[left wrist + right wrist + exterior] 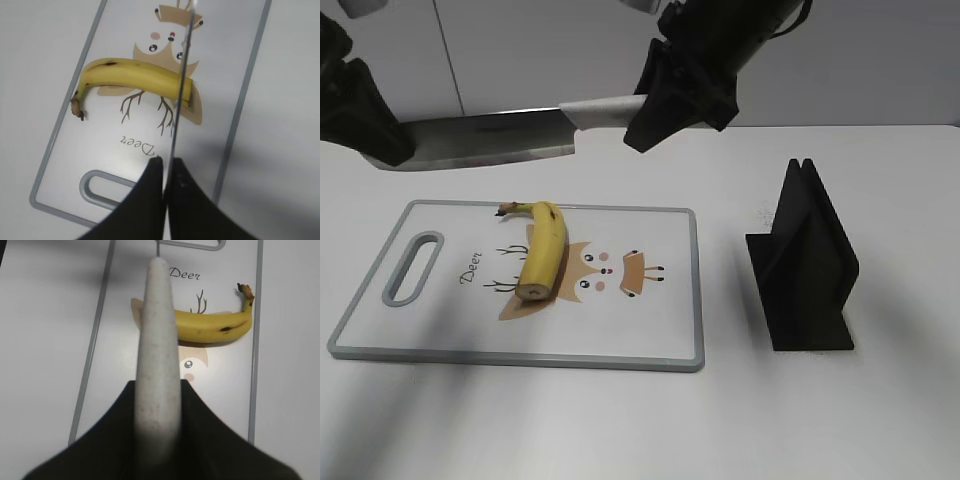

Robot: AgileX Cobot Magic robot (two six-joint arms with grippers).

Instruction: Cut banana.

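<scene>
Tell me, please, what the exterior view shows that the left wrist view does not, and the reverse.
Only the exterior view shows the black stand, the knife's white handle in the right gripper, and the blade's broad side. Only the left wrist view shows the left gripper pinching the knife edge-on. Both show the banana lying on the cutting board.

One word can be read: "Deer", in dark slanted script on the white rectangular cutting board with a grey rim. It stands on the board's left part, just right of the oval handle slot and left of the orange-brown cartoon deer print.
</scene>
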